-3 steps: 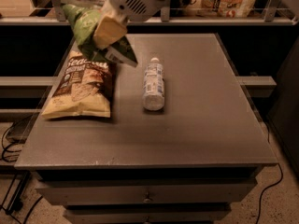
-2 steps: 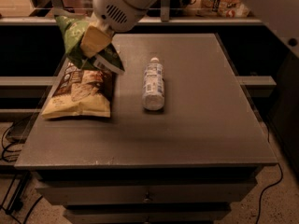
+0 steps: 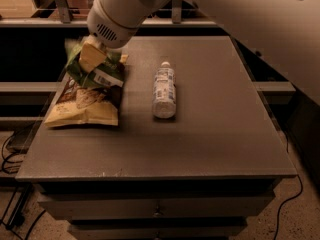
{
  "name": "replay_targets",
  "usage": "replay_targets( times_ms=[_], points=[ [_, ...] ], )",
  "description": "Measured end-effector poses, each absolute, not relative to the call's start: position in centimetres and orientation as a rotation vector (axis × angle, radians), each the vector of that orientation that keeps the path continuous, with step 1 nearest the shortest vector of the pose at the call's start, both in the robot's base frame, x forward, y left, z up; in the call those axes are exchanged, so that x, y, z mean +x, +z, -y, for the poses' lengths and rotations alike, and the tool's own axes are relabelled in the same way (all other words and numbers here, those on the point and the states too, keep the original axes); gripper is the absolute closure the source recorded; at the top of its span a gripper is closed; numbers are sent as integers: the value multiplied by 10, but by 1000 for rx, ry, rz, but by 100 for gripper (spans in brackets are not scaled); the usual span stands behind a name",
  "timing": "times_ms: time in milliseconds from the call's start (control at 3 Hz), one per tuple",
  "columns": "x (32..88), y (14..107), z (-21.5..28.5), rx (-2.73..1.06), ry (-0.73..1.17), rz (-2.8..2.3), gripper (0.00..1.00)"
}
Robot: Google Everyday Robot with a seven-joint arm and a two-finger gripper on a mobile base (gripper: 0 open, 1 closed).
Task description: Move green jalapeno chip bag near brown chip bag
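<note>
Camera view shows the pincer [image 3: 93,58] low over the left edge of the worktop [image 3: 215,134], toward the far-left corner, opening to let go of the green jalapeno chip bag [image 3: 80,73]. One pale finger presses into the bag's upper fold, and the white round wrist housing [image 3: 117,14] sits directly above it. The green bag hangs tilted and crumpled, its lower part overlapping the far end of the brown chip bag [image 3: 82,109]. Whether the two bags touch or the green one hovers just clear cannot be told from this angle.

By my reading the carry is nearly done and the placing step is in hand, since the green bag is already right at its target. The next move calls for letting go of it fully at the brown bag's far end, then lifting straight up so the light bag is not dragged along.

The green bag looks small and crinkly, glossy green with a white barcode patch facing the camera, and clearly smaller than the brown bag. The brown bag lies flat along the left edge, dark with pale yellow at its near end. A clear water bottle [image 3: 164,90] lies on its side near the middle of the worktop, apart from both bags
</note>
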State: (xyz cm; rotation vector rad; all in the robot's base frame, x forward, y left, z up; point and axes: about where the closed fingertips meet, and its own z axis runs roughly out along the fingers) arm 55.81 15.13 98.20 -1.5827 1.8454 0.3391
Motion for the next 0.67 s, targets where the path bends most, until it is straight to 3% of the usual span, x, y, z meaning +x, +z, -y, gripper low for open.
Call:
replay_targets(
  times_ms=[333,667],
  points=[
    [563,974,-146,-1578,370,-1816,0],
    [563,974,-146,-1578,371,-1816,0]
  ],
)
